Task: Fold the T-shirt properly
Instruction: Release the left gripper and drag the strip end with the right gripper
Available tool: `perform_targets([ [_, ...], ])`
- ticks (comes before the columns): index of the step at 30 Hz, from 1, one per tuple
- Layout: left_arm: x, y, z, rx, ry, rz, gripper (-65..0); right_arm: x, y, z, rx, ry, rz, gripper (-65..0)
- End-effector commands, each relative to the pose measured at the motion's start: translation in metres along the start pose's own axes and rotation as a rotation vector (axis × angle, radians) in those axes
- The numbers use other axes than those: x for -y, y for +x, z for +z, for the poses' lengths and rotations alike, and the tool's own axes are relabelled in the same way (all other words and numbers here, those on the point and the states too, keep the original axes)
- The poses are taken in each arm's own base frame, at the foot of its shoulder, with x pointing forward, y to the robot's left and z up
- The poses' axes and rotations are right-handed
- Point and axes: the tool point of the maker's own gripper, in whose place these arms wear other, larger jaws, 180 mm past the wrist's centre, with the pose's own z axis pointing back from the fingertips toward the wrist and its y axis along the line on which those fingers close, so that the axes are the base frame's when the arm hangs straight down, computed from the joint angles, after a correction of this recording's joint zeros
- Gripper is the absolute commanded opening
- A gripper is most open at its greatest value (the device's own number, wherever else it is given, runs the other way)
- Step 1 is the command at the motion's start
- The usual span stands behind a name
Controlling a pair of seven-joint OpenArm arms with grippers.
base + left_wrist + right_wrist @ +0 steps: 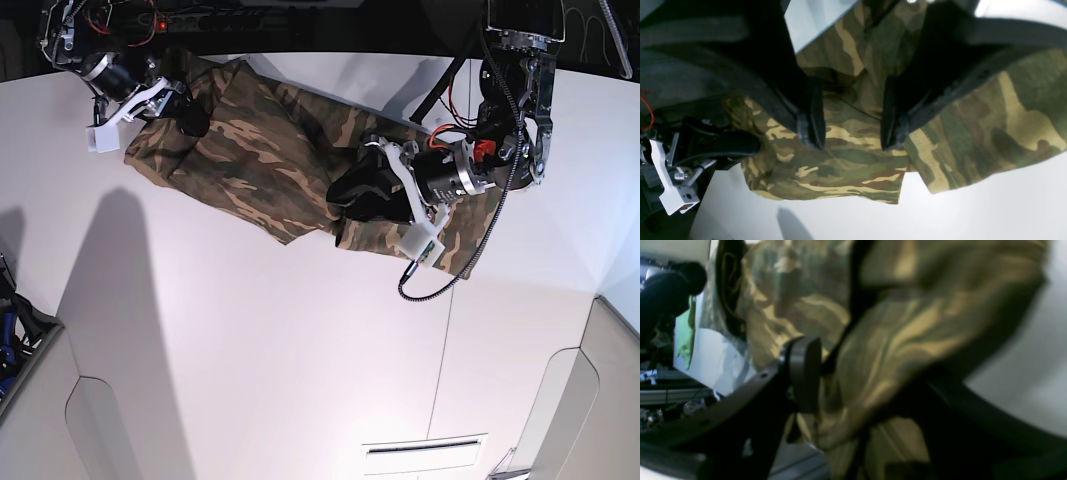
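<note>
T-shirt (250, 150) cloth is bunched up against the right gripper (840, 373), camouflage folds lying between its dark round pad (803, 373) and the other finger, but that pincer is still part open around the fabric at the shirt's far left end in the base view. Over to the left gripper (851, 133): its two black fingers (811, 126) stand well apart, wide, hovering over the tan and olive print with nothing between them, above the shirt's other end. Pull back and the shirt stretches in a long diagonal band across the top of the white table (250, 350), crumpled and partly doubled over, one hem edge lying on bare tabletop just below the left arm.
</note>
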Motion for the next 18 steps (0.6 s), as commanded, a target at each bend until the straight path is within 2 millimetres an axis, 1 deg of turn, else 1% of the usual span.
perform_targets([
  [1,0.003,0.014,0.002,0.043,-0.015,-0.019,-35.0,-0.005,0.007,-0.002,0.015,0.009,0.023,-31.8],
  [7,0.003,0.014,0.002,0.043,-0.015,-0.019,-35.0,-0.018,0.016,-0.017,0.045,0.032,0.018,-31.8],
  [12,0.003,0.014,0.002,0.043,-0.015,-0.019,-35.0,-0.019,0.023,-0.022,0.045,0.022,0.045,-32.3],
  [13,0.003,0.014,0.002,0.043,-0.015,-0.019,-35.1,-0.018,0.023,-0.022,0.045,0.019,0.049,-35.0],
  [14,0.003,0.014,0.002,0.043,-0.015,-0.020,-35.1,-0.018,0.024,-0.023,0.045,0.018,0.051,-39.7],
  [17,0.003,0.015,0.002,0.044,-0.015,-0.019,-35.1,-0.018,0.023,-0.023,0.044,0.017,0.051,-60.4],
  [18,0.003,0.015,0.002,0.044,-0.015,-0.019,-35.1,-0.018,0.023,-0.023,0.044,0.017,0.051,-65.0],
])
